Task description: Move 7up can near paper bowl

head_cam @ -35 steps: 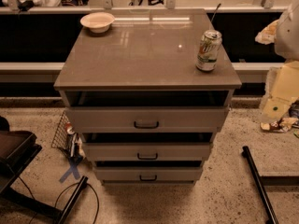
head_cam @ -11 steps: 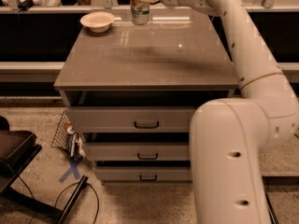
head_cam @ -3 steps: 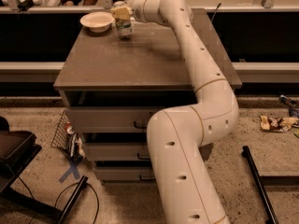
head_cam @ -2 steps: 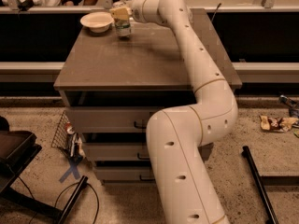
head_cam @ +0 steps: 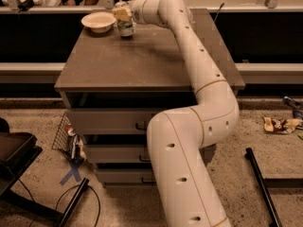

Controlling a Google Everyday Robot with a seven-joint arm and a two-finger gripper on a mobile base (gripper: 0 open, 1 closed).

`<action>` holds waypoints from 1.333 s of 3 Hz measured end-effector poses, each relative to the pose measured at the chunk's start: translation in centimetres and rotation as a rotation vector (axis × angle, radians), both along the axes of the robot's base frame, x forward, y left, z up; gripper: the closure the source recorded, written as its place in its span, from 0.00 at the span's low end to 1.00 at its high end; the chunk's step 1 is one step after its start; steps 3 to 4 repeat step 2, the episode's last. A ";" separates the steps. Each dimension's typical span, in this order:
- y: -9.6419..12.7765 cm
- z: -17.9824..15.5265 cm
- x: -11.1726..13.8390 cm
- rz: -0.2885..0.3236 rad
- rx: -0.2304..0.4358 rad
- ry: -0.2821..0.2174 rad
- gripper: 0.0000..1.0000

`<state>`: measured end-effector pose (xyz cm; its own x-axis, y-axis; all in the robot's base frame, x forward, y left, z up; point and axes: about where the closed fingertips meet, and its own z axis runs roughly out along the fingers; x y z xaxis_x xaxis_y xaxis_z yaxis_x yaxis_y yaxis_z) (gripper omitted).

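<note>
The gripper [head_cam: 122, 13] sits at the 11 o'clock corner of the cabinet top [head_cam: 142, 60], over the upper part of the can [head_cam: 126, 28]. The arm [head_cam: 189, 46] reaches in from the 3 o'clock side. Whether the gripper clamps the can or has let it go cannot be told from this view.

The can stands upright with its long axis vertical, and its base appears to rest on the cabinet top. The bowl [head_cam: 98, 21] lies at 9 o'clock from the can, just beside it, with a narrow gap between the two. On that evidence the can is judged to be at its goal position. The coming move is judged to be a withdrawal toward 3 o'clock, away from the bowl.

The can shows white and green sides. No brand name or other writing is legible on it
</note>
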<state>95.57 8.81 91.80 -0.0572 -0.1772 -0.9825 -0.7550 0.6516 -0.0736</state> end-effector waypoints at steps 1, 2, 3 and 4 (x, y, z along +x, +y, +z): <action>0.3 -0.2 0.0 0.003 -0.001 0.003 0.00; 0.3 -0.2 0.0 0.004 -0.001 0.003 0.00; 0.3 -0.2 0.0 0.004 -0.001 0.003 0.00; 0.3 -0.2 0.0 0.004 -0.001 0.003 0.00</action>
